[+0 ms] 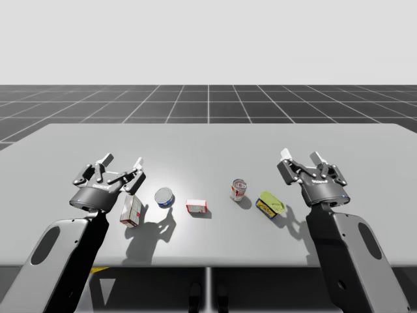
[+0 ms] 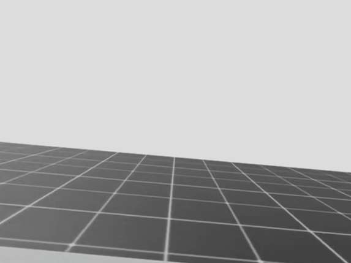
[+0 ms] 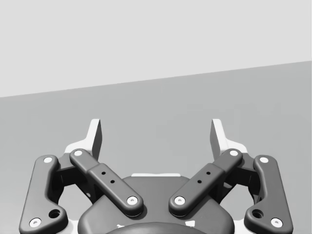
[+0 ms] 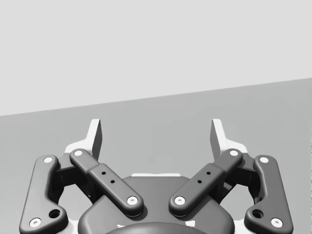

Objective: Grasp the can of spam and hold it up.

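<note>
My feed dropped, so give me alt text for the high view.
Two open, empty pincers hang over a grey table: the left pincer near a larger red-and-white box, the right pincer near a yellow-green rectangular can. Between those sit a blue-and-white can, a small red-and-white box and an upright red-and-white can.

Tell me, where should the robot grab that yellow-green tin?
Probably across its long sides, coming down from above with my right gripper. The yellow-green tin lies low and oblong on the table, nearest that open gripper, with bare table on both sides.
</note>
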Robot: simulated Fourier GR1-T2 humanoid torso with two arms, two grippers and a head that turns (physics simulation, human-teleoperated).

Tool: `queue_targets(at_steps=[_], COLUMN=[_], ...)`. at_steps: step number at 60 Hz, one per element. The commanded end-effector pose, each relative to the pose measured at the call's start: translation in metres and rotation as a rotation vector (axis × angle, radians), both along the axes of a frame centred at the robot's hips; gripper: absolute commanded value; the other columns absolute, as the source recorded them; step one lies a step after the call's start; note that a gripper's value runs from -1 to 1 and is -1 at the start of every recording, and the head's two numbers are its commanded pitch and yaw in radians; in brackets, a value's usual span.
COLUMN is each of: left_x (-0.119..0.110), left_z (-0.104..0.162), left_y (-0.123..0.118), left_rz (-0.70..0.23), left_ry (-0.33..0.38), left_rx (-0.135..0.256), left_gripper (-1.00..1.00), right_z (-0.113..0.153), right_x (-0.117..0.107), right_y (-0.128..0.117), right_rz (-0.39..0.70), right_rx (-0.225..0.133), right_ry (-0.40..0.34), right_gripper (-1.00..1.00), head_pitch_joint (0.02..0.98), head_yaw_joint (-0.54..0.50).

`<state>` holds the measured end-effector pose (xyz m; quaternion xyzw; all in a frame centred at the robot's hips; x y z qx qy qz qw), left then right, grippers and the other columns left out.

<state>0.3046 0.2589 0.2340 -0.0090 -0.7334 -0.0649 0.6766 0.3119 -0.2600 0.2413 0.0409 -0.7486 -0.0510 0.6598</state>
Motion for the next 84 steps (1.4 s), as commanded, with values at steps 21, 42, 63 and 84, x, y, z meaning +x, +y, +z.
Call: queue_targets(at_steps=[21,42,63,84], left_x=[0.001,0.0,0.0,0.0], left_z=[0.001,0.001,0.001,0.0], left_y=[0.0,-0.001,-0.007,-0.01], left_rz=[0.001,-0.003,-0.025,-0.021], left_ry=[0.006,0.005,0.005,0.01], left_rx=[-0.005,-0.004,0.0,0.0], left_gripper=[-1.0,-1.0,-1.0,-1.0], right_z=[0.0,0.0,0.001,0.006], right_x=[0.003,0.004,0.004,-0.01], right_y=[-0.003,-0.005,-0.006,-0.005], right_rz=[0.007,-0.03,-0.033,0.051], right_rx=[-0.023,-0.063,-0.066,-0.026], right_ry=[0.004,-0.005,-0.01,0.04], right_gripper=[-1.0,-1.0,-1.0,-1.0], head_pitch_joint=[0.348,0.687,0.859,0.858], head_yaw_joint=[0.01,-0.16,-0.36,-0.34])
